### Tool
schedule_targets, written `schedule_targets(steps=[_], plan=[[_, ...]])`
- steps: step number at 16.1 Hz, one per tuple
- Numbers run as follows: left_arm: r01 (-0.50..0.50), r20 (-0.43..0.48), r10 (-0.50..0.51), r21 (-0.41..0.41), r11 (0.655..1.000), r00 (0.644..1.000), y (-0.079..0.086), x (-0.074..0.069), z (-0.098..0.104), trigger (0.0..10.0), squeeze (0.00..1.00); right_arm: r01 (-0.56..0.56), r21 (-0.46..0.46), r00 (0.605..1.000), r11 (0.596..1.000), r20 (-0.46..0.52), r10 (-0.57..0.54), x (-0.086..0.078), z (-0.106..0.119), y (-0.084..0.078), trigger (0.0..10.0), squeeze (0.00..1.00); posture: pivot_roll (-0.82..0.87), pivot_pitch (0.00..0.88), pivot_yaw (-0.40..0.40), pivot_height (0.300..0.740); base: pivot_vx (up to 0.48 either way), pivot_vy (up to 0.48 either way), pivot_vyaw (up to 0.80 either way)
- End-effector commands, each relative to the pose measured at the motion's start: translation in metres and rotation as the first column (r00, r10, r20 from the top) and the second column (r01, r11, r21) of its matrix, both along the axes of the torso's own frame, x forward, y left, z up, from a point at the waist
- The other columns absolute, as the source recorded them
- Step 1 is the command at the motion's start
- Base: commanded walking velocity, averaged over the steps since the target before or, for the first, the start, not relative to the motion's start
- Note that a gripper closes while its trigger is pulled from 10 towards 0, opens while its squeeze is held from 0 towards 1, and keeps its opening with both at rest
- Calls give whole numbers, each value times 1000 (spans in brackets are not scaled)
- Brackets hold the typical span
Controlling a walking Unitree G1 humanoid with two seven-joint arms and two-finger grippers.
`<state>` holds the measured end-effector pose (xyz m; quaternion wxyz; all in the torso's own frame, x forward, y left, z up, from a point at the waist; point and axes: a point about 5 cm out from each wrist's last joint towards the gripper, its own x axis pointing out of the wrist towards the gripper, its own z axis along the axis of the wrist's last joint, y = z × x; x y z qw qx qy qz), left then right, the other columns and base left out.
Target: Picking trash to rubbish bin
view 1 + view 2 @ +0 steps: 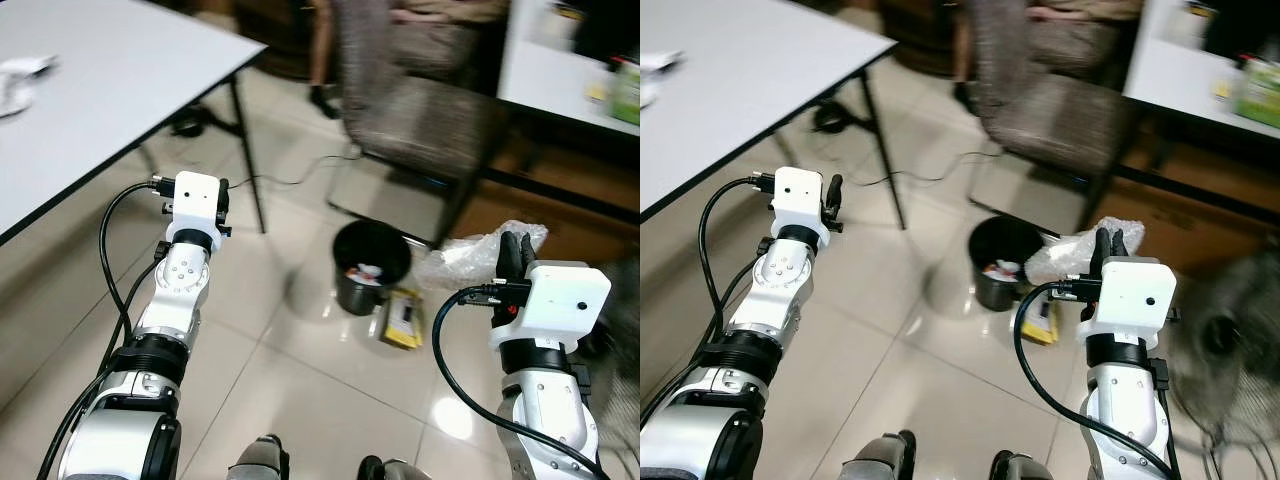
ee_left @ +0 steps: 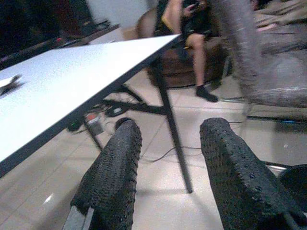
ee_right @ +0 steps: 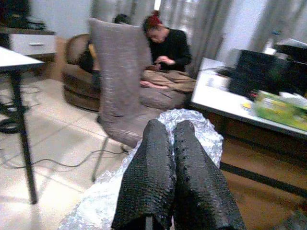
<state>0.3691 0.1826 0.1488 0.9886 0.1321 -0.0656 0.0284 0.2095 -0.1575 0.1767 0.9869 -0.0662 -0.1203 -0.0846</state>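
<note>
Holding clear plastic wrap (image 1: 480,252), R gripper (image 1: 516,255) fingers closed on it, near right. Rubbish bin (image 1: 371,266) lies left & slightly farther: R arm nearer. L gripper (image 2: 168,167) open, empty, far left.

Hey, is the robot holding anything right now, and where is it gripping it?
Yes. The right gripper is shut on the clear plastic bag, pinching its crumpled upper edge. The left gripper is open, holding nothing.
</note>
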Motion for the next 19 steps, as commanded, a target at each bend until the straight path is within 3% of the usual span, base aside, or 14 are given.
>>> schedule_targets(steps=[1, 11, 12, 13, 14, 15, 19], plan=[[2, 11, -2, -6, 1000, 1000, -2, 1, 1, 10000, 0, 5, -10, 1000, 1000, -19, -5, 0, -3, -1, 10000, 0, 116, 150, -21, 740, 0, 0, 800], [1, 45, 1, -47, 999, 999, 6, 12, 21, 10000, 0, 8, -13, 1000, 1000, -23, -9, -1, -4, 1, 10000, 0, 117, 160, -12, 740, 0, 0, 800], [-2, 47, 4, -48, 999, 999, 7, 13, 22, 10000, 192, 10, -13, 1000, 1000, -23, -10, -1, -4, 2, 10000, 0, 116, 161, -9, 740, 0, 0, 800], [4, 46, -2, -52, 999, 999, 6, 13, 22, 10000, 196, 12, -11, 1000, 1000, -24, -12, -1, -5, 2, 10000, 0, 116, 162, -6, 740, 0, 0, 800], [6, 47, -4, -52, 999, 999, 6, 13, 22, 10000, 471, 12, -11, 1000, 1000, -24, -13, -2, -5, 2, 10000, 0, 116, 162, -4, 740, 0, 0, 800], [16, 48, -13, -59, 998, 999, 4, 13, 22, 10000, 1000, 13, -8, 1000, 1000, -23, -13, -2, -5, 3, 10000, 0, 116, 162, -2, 740, 0, 0, 800], [18, 51, -15, -60, 998, 999, 3, 15, 23, 10000, 1000, 18, 9, 1000, 1000, -21, -18, -3, -6, 4, 10000, 0, 113, 168, 8, 740, 0, 0, 0]])
